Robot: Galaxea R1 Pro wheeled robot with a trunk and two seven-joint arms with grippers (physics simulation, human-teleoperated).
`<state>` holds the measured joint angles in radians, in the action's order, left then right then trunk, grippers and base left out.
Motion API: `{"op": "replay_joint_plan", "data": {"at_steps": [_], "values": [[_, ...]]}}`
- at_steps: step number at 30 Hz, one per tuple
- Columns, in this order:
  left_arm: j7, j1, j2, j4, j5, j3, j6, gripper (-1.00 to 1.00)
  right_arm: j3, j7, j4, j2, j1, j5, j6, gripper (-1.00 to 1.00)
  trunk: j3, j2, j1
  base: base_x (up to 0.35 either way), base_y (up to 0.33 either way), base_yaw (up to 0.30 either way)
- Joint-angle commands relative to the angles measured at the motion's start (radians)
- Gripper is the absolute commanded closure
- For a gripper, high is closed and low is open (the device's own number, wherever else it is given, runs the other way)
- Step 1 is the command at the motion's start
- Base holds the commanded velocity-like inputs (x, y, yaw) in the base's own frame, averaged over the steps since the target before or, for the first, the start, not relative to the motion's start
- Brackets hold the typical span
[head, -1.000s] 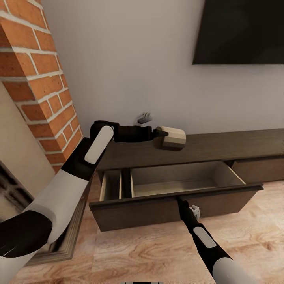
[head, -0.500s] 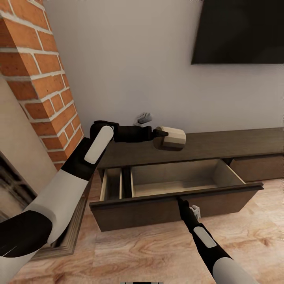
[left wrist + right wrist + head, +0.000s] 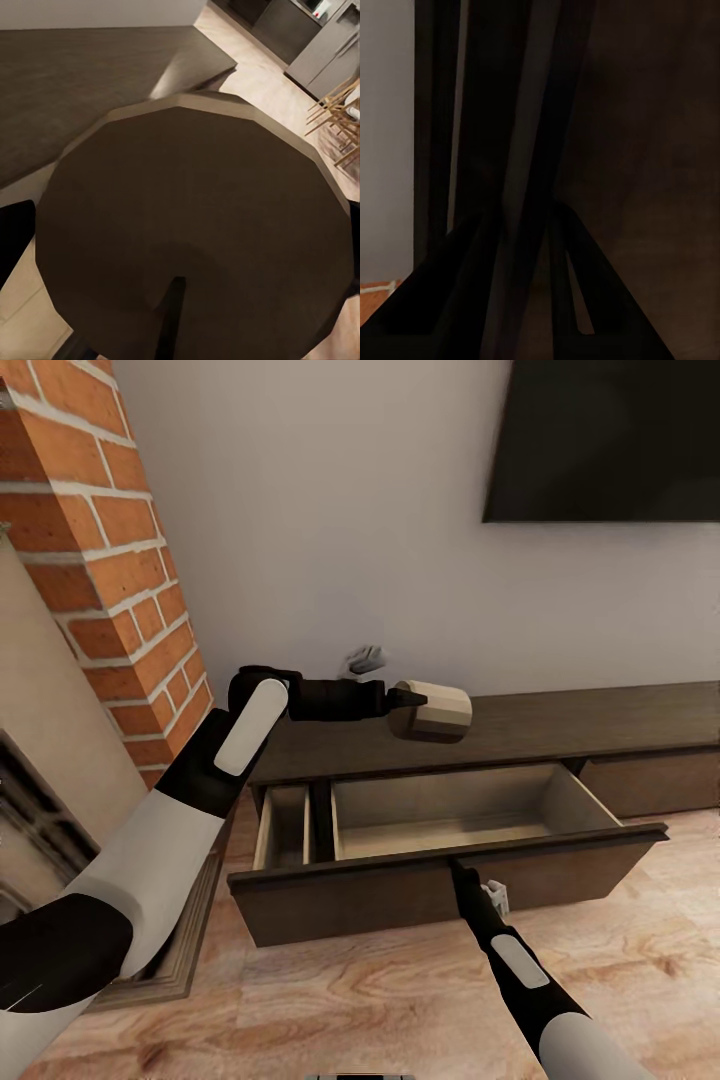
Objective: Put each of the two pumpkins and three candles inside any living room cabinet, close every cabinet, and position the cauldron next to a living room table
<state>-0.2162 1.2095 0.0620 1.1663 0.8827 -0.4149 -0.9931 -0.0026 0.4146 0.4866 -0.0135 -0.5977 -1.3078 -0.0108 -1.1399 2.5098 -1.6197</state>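
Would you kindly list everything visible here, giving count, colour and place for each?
candle: one, tan-sided in the head view, held above the cabinet top
cabinet: one, dark brown, along the wall
drawer: one, open, tan inside, nothing seen in it
TV: one, black, on the wall
fireplace: one, red brick, at left
floor: light wood planks
left gripper: shut on candle
right gripper: at the drawer front, jaw state unclear
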Motion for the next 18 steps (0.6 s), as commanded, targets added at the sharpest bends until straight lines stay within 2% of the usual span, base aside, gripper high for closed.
{"op": "replay_joint_plan", "data": {"at_steps": [1, 18], "values": [[-0.009, 0.001, 0.001, 0.000, -0.009, 0.000, -0.002, 1.00, 0.062, 0.010, -0.026, -0.001, 0.000, -0.002, -0.006, 1.00, -0.001, 0.000, 0.000, -0.143, 0.000, 0.000], [-0.009, 0.001, 0.000, 0.000, -0.009, 0.001, -0.003, 1.00, 0.063, 0.009, -0.026, -0.002, 0.000, -0.002, -0.006, 1.00, -0.001, 0.000, 0.000, -0.043, 0.000, 0.000]]}}
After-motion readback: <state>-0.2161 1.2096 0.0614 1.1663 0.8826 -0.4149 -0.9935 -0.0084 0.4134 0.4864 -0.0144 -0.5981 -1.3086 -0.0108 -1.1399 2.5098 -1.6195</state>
